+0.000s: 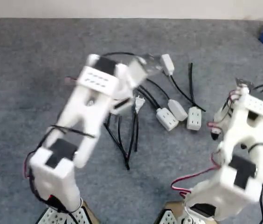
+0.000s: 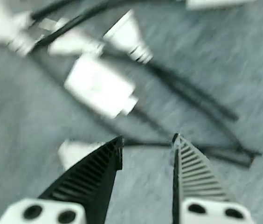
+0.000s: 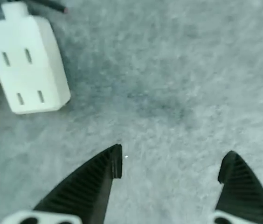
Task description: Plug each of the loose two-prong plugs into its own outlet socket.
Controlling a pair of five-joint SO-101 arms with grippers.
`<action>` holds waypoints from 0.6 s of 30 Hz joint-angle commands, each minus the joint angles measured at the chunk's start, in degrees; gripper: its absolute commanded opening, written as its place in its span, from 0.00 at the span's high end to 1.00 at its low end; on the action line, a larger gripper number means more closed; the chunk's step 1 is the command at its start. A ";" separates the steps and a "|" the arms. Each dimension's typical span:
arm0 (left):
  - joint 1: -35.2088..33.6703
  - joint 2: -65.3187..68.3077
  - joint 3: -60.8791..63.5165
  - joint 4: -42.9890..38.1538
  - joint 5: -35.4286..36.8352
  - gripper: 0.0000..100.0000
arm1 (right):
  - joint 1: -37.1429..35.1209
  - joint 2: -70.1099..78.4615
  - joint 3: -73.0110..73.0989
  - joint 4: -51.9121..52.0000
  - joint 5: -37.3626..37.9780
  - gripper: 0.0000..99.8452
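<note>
Right end effector (image 3: 173,151) hangs wide open and empty over the grey bench (image 1: 24,51), near a white outlet socket (image 3: 29,65). Farther out, left end effector (image 2: 148,137), narrowly parted and empty, hovers above tangled loose plugs (image 1: 139,101) mid-bench.

High view sat above and behind both arm bases, facing down and forward over the grey table (image 1: 38,46). Left wrist view looked down past the left gripper (image 2: 146,139), close over the black cords (image 2: 192,91), which the high view shared. Right wrist view sat nearer the surface, behind the right gripper (image 3: 173,156). It shared one outlet socket (image 3: 29,65) with the high view.
</note>
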 commanded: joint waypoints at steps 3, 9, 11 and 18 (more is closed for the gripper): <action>7.43 13.05 -14.81 -0.26 0.97 0.81 | -0.31 -15.87 20.62 -12.79 5.36 0.67; 10.77 25.45 -34.59 7.74 -7.65 0.75 | -0.92 -19.12 31.43 -18.51 6.07 0.67; 10.86 28.53 -40.57 9.49 -9.93 0.72 | -0.84 -19.12 31.87 -18.95 6.07 0.67; 2.86 33.54 -48.04 11.08 -8.00 0.71 | 1.36 -19.21 32.13 -18.86 6.15 0.67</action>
